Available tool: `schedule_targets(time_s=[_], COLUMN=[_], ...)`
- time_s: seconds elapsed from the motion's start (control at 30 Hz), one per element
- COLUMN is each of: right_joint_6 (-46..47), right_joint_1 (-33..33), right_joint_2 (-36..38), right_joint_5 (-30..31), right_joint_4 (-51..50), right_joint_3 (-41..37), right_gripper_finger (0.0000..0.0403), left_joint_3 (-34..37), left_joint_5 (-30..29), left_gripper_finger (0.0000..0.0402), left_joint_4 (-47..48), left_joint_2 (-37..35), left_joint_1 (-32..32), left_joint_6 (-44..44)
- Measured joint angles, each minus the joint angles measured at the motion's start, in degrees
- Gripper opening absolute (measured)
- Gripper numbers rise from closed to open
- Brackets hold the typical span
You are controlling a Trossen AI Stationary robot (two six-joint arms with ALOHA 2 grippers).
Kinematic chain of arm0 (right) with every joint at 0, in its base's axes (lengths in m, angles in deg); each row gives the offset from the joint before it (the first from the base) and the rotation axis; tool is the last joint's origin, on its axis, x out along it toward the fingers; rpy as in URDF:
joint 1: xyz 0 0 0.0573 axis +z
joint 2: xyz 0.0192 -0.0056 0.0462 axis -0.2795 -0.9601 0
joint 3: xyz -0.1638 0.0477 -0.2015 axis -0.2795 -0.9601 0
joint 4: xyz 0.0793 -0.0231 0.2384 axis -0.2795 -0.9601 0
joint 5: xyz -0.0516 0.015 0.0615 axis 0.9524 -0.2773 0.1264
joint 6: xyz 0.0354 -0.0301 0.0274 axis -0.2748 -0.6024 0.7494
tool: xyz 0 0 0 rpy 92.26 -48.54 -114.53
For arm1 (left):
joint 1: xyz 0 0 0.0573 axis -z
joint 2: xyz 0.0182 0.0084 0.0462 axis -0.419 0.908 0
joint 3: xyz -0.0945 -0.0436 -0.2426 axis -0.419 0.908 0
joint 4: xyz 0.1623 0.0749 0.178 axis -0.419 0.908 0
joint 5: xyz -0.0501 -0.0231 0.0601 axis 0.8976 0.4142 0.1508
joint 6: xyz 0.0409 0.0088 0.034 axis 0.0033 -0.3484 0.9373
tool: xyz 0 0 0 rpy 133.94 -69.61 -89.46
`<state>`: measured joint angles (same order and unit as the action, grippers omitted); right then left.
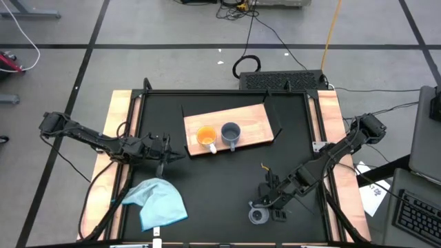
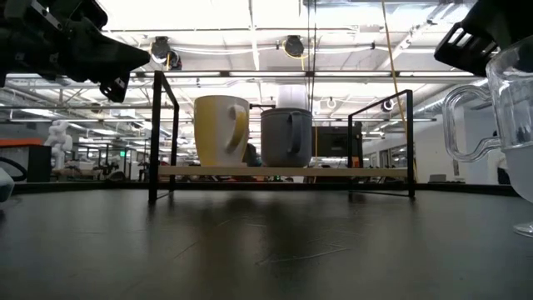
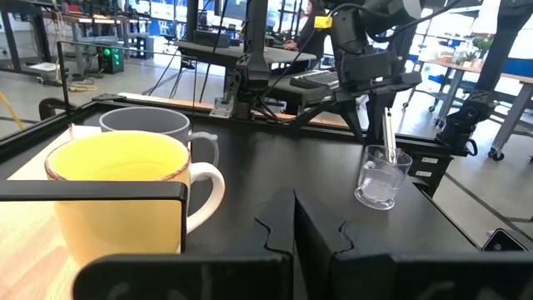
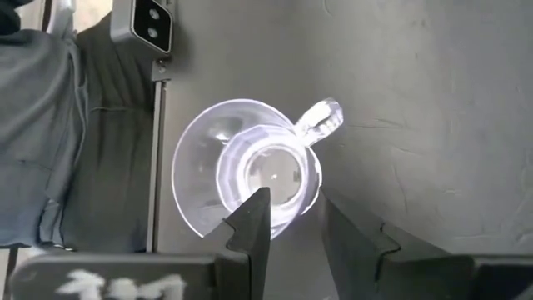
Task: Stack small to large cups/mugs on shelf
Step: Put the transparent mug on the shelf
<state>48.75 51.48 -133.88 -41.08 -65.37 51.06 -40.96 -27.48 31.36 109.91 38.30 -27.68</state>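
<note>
- The right end effector (image 4: 291, 221) hangs over the clear see-through handled cup (image 4: 250, 175) at the counter's five o'clock; one finger is inside the rim, one outside, parted and not yet clamped.
- Risk: glass slips or tips when pinched.
- The orange white-handled cup (image 1: 206, 136) and grey-blue cup (image 1: 231, 132) crowd the light-brown wooden shelf (image 1: 258, 120).
- The left end effector (image 1: 165, 149) waits at nine o'clock; it grips nothing.

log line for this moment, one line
orange cup, grey-blue cup: on shelf | right gripper: over clear cup, finger inside rim | left gripper: beside shelf
</note>
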Motion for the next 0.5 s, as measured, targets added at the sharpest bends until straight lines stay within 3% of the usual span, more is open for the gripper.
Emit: schedule_targets(time_s=[0.5], right_joint_6=[0.8], right_joint_1=[-1.1], right_joint_2=[-4.7], right_joint_5=[0.0], right_joint_4=[0.3], right_joint_3=[0.0], right_gripper_finger=[0.0096], left_joint_3=[0.0], left_joint_5=[0.0], left_gripper_finger=[0.0008], left_joint_4=[0.0], left_joint_2=[0.0], left_joint_1=[0.0], left_joint_6=[0.1])
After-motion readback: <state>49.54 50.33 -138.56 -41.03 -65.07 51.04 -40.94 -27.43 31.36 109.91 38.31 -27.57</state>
